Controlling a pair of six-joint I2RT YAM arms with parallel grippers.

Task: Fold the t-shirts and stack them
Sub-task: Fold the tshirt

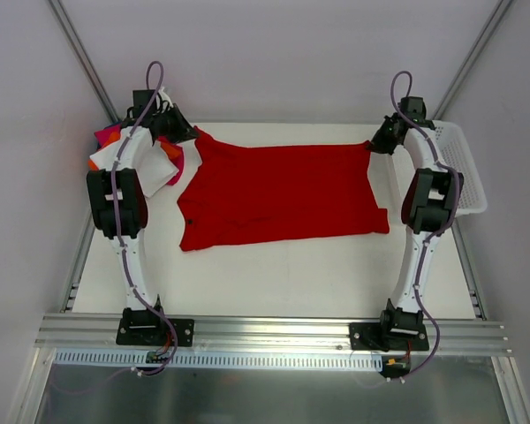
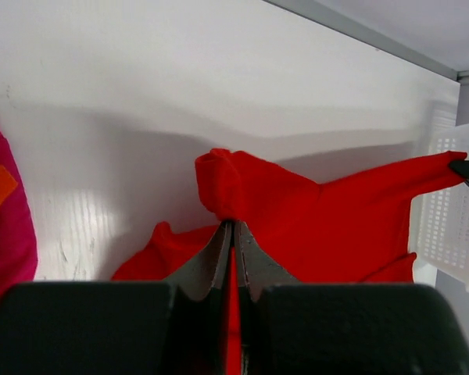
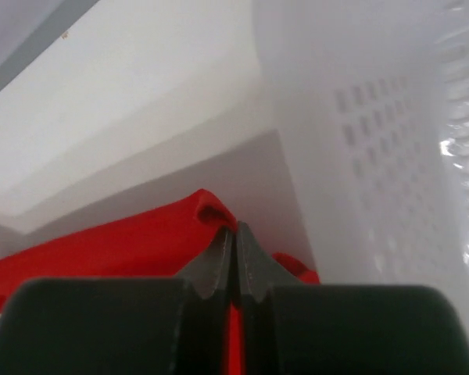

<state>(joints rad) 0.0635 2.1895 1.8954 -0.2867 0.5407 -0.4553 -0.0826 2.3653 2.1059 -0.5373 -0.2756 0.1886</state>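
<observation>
The soft red shirt [image 1: 278, 194] lies spread as a rough rectangle across the far half of the smooth white surface [image 1: 274, 278]. The left claw [image 2: 233, 228] pinches its bunched far-left corner. The right claw [image 3: 234, 231] pinches its far-right corner beside the perforated plastic basket [image 1: 466, 163]. Folded shirts [image 1: 159, 170] are heaped at the surface's far-left corner.

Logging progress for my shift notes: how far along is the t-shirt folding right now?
Done: a pile of folded shirts, white, orange and magenta, sits at the far left. In hand: the red t-shirt lies spread out, with the left gripper and right gripper each shut on a far corner. Left: folding it and stacking it on the pile.
</observation>
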